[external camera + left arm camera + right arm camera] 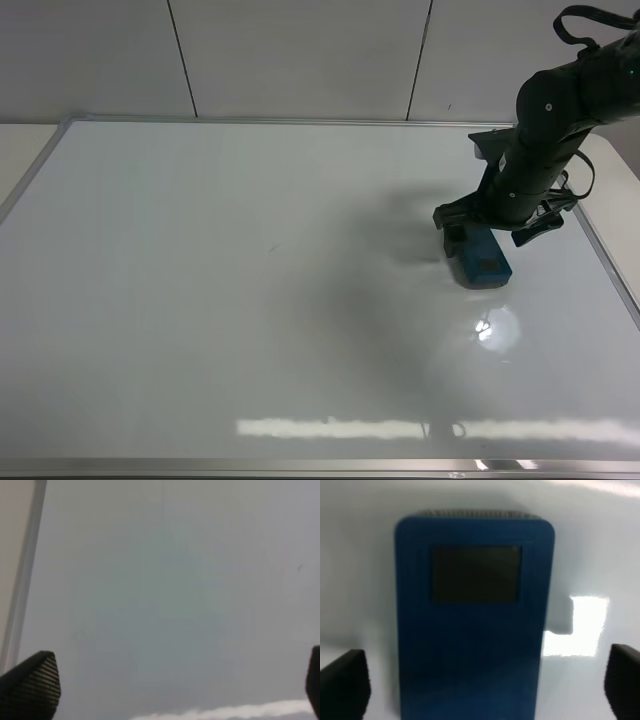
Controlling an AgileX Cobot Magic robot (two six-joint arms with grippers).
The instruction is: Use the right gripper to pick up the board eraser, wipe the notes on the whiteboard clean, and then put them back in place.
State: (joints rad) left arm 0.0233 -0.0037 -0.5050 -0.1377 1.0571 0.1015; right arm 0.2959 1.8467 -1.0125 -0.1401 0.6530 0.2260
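Note:
The teal-blue board eraser [482,264] lies flat on the whiteboard [250,300] at the right side. My right gripper [490,238] hangs over the eraser's far end with its jaws spread wide. In the right wrist view the eraser [475,630] sits between the two black fingertips [342,682] with a gap on each side, and one dark grey patch [476,573] shows. My left gripper [170,685] is open over bare board. No scribbled notes show; only a tiny dark speck [270,247] marks the board.
The board's silver frame [300,121] runs along the back, and its right edge [610,265] lies close to my right arm [560,100]. A grey panelled wall stands behind. The left wrist view shows the board's frame edge [22,575].

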